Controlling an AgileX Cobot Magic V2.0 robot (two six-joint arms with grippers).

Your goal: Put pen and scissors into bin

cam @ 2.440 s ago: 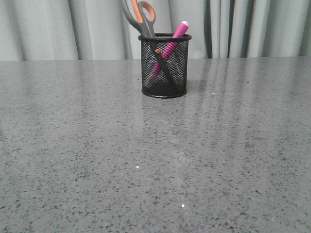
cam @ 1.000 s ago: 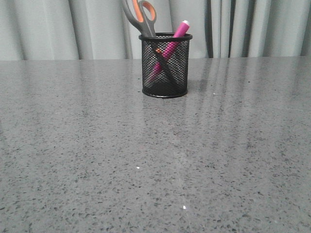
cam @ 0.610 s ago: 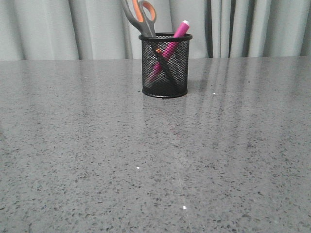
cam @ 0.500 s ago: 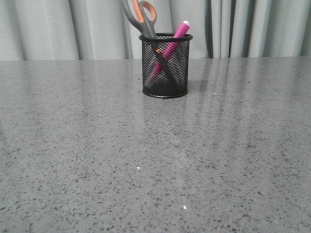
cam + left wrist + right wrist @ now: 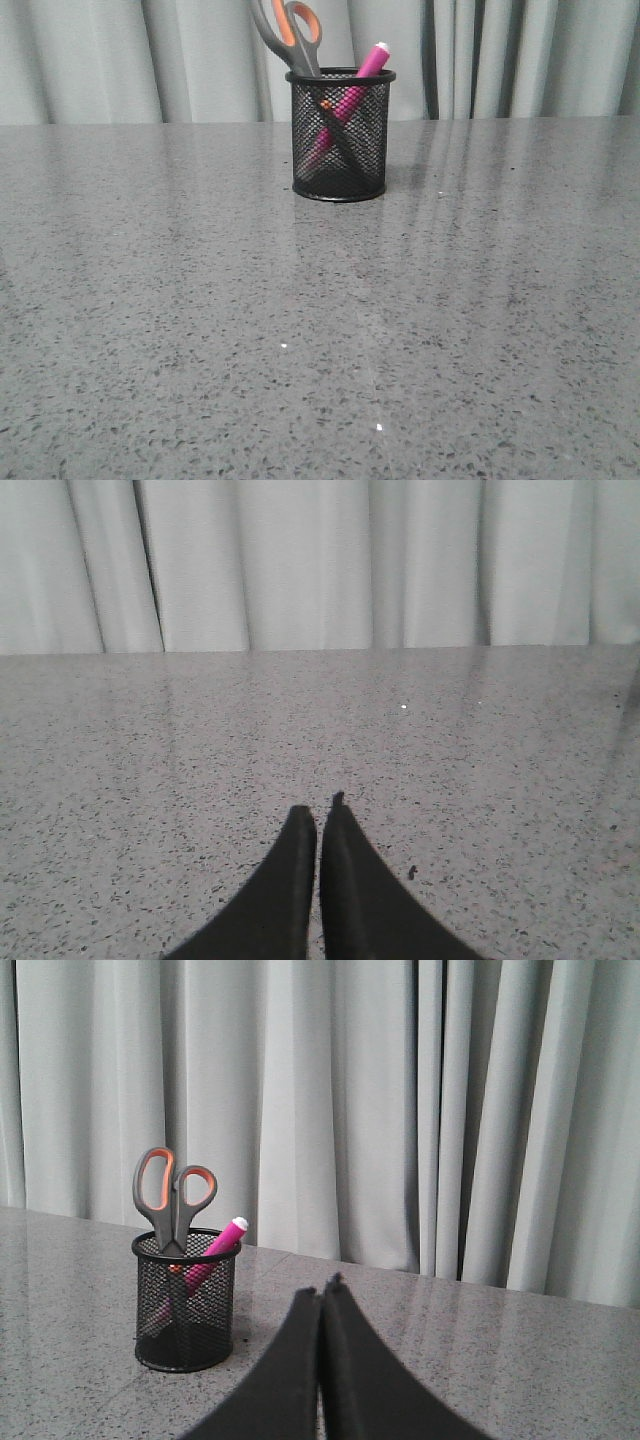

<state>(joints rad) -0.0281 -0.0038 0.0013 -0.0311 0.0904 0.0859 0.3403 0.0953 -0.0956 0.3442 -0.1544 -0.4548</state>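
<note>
Nothing has moved vs the earlier front shots: bin, contents and bench all sit the same.

Small black wire-mesh bin (image 5: 339, 135) stands upright toward the far side of the speckled grey stone bench (image 5: 300, 330), near the pale curtain (image 5: 100, 60). Inside it, the big scissors w/ grey handles and orange-lined loops (image 5: 288, 33) stand blades down, loops poking above the rim on the left. Bright pink marker-like pen (image 5: 352, 95) leans the other way, white end up past the rim on the right; the two cross inside the mesh. So both items are in, and the task looks done to me.

Left tool (image 5: 318, 825): fingers pressed together, nothing between them, low over bare bench, bin not in its view. Right tool (image 5: 321, 1305): fingers also together, empty, well back from the bin, which it sees w/ scissors and pen in.

What you've got left is prob just holding clear. Keep both arms low and back, no sweep toward the bin; it's light, top-heavy w/ those handles, and a nudge could tip it.
</note>
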